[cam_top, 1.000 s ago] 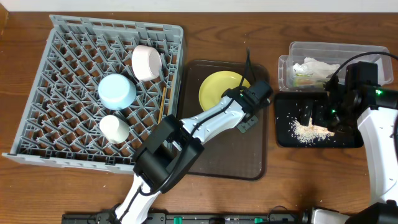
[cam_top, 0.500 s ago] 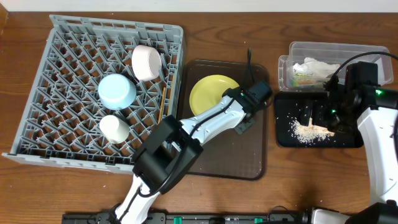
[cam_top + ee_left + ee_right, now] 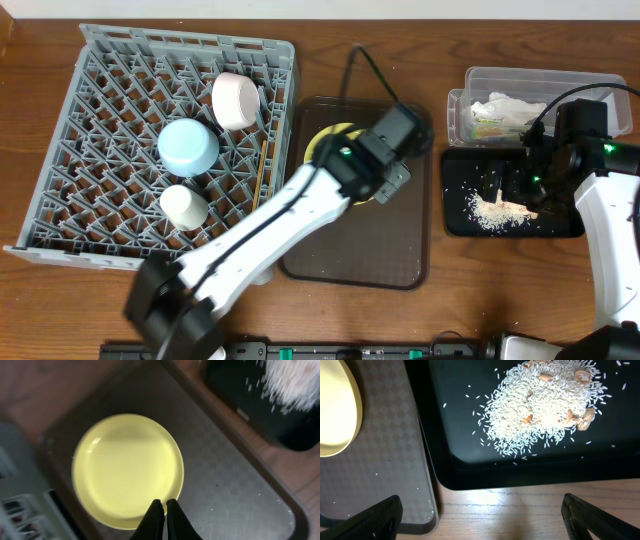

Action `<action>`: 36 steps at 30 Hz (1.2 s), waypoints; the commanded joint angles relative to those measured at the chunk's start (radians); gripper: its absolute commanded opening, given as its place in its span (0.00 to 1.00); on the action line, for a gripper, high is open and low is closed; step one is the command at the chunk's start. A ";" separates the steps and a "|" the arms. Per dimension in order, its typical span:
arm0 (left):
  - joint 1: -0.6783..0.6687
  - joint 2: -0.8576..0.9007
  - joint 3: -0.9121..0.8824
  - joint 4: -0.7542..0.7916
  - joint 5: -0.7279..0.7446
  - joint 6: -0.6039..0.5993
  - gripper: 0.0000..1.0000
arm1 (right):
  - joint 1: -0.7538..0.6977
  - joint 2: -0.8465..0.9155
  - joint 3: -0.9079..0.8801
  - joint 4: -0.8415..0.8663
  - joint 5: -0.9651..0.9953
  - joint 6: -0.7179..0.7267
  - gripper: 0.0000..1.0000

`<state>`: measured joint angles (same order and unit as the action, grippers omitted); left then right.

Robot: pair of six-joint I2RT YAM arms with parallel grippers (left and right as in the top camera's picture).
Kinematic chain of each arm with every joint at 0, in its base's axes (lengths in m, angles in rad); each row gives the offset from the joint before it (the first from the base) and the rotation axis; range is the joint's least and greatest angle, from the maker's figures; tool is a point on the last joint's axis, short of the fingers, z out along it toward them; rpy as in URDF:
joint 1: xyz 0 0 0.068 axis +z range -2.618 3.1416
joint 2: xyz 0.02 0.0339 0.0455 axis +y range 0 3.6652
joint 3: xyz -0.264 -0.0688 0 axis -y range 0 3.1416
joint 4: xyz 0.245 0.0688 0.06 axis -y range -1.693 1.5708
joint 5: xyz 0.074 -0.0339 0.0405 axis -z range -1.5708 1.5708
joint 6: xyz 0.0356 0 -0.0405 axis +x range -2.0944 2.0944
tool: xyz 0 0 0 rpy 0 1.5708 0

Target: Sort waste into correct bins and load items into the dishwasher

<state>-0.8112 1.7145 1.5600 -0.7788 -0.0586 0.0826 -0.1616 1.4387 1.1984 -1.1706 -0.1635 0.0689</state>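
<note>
No text, label, brand, number or sign can be read on anything in any of the three views.

Left arm (image 3: 270, 215) stretched diagonally from lower left of overhead frame up to centre, wrist angled downward. Left gripper (image 3: 165, 510) closed, fingertips pressed together at bottom centre of wrist view. Right arm (image 3: 610, 215) upright along right edge. Right gripper (image 3: 481, 507) spread wide, fingers in lower corners of its view
</note>
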 commanded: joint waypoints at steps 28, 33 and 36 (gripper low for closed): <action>-0.005 0.379 -0.007 0.100 -0.001 -0.008 0.59 | -0.006 -0.014 0.019 -0.009 -0.002 0.012 0.99; -0.004 0.459 -0.007 0.112 -0.040 -0.008 0.62 | -0.006 -0.014 0.019 -0.008 -0.002 0.012 0.99; -0.004 0.488 -0.007 0.119 -0.050 -0.008 0.63 | -0.006 -0.014 0.019 -0.009 -0.002 0.012 0.99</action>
<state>-0.8192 2.1582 1.5631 -0.6571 -0.0685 0.0761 -0.1616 1.4387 1.1984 -1.1786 -0.1635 0.0685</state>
